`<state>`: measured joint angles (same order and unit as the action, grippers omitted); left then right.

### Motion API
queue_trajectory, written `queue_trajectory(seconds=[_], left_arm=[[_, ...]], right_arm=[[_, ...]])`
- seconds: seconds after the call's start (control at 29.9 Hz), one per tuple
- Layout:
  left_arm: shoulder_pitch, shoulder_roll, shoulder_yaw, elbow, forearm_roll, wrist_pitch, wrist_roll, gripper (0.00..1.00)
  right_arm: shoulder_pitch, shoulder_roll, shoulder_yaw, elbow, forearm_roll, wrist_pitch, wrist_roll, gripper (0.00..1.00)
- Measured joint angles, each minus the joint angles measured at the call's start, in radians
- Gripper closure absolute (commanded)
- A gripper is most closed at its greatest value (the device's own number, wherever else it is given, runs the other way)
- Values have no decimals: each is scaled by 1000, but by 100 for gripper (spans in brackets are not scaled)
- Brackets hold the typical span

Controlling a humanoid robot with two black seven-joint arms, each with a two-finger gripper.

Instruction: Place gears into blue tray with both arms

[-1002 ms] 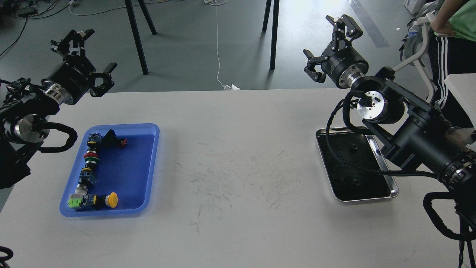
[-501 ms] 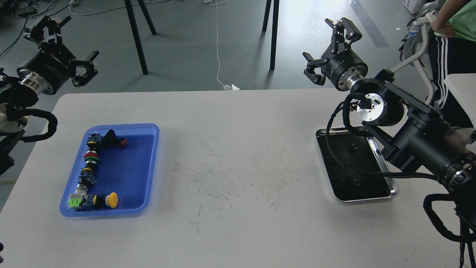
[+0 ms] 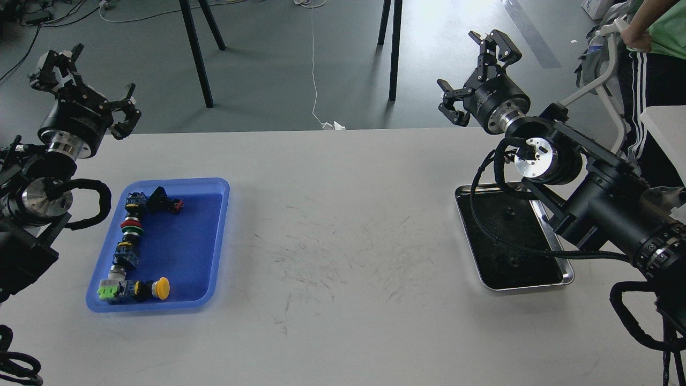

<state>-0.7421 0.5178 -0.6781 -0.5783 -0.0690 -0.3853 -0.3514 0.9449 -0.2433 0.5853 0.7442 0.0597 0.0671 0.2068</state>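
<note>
near the left edge of the white tabletop (image 3: 343, 332) lies the blue tray (image 3: 214, 241), holding a column of coloured push-button switches (image 3: 128, 244) along its left side. towards the right edge sits a silver metal tray (image 3: 563, 276) with a dark inside; two small black gears (image 3: 509, 213) show on it, one near its far end, one nearer its front. beyond the far left corner the left pincer (image 3: 80, 83) hangs spread and empty. past the far edge on the right, the right pincer (image 3: 474, 67) is raised, fingers spread, holding nothing.
</note>
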Motion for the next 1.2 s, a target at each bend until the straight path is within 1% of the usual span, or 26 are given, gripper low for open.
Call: queue_trajectory(seconds=[0.07, 0.13, 0.27, 0.33, 0.4, 0.47, 0.5, 0.53, 0.6, 0.63, 0.67, 0.74, 0.87, 0.94, 1.0, 1.04, 1.14, 1.17, 1.2], left_arm=[[1, -1, 37, -5, 69, 11, 1, 2], [-4, -1, 106, -12, 139, 12, 1, 1], [-14, 9, 237, -18, 235, -7, 2, 2], [-17, 16, 246, -13, 241, -2, -10, 2], [-16, 27, 219, -18, 224, 27, -37, 2], [-7, 28, 184, -25, 195, 88, -65, 2], [-2, 28, 155, -33, 166, 149, -89, 2], [6, 27, 119, -41, 131, 229, -110, 2], [15, 23, 72, -51, 93, 357, -129, 2], [15, 20, 65, -66, 91, 391, -134, 2], [15, 15, 64, -85, 92, 402, -136, 2], [11, 12, 64, -124, 98, 399, -136, 2], [15, 7, 94, -100, 103, 377, -138, 1], [11, 9, 151, -82, 102, 376, -138, 1], [-8, 16, 217, -64, 102, 363, -137, 1], [-19, 24, 252, -67, 104, 327, -137, 1], [-40, 66, 319, -101, 101, 147, -138, 1], [-48, 80, 330, -107, 99, 104, -138, 1], [-56, 89, 337, -109, 98, 80, -138, 1]], right_arm=[[-3, 1, 0, 0, 0, 0, 0, 1], [-5, 1, 1, 1, 0, 0, 0, 1], [-6, 1, 1, 2, 0, 0, 0, 1], [-6, 0, 1, 3, 0, 0, 0, 1], [-6, -1, 1, 3, 0, 0, 0, 1], [-6, 0, 1, 3, 0, 0, 0, 1], [-6, 0, 0, 2, 0, 0, 0, 1], [-6, 0, 0, 2, 0, 0, 0, 1], [-6, 1, -1, 1, 0, 0, 0, 1], [-6, 1, -2, 0, 0, 0, -1, 1], [-5, 1, -2, 0, 0, 0, -1, 1], [-5, 1, -2, 1, 0, -2, -1, 1], [-6, 0, -10, -13, 0, -13, -10, 1], [-6, -4, -32, -15, 0, -14, -19, 1], [0, -9, -77, -15, -3, -14, -41, 1], [7, -12, -103, -14, -9, -14, -58, 1], [39, -39, -189, -11, -18, -6, -133, 1], [53, -54, -213, -10, -18, 0, -153, 1], [64, -69, -232, -4, -19, 7, -168, 1]])
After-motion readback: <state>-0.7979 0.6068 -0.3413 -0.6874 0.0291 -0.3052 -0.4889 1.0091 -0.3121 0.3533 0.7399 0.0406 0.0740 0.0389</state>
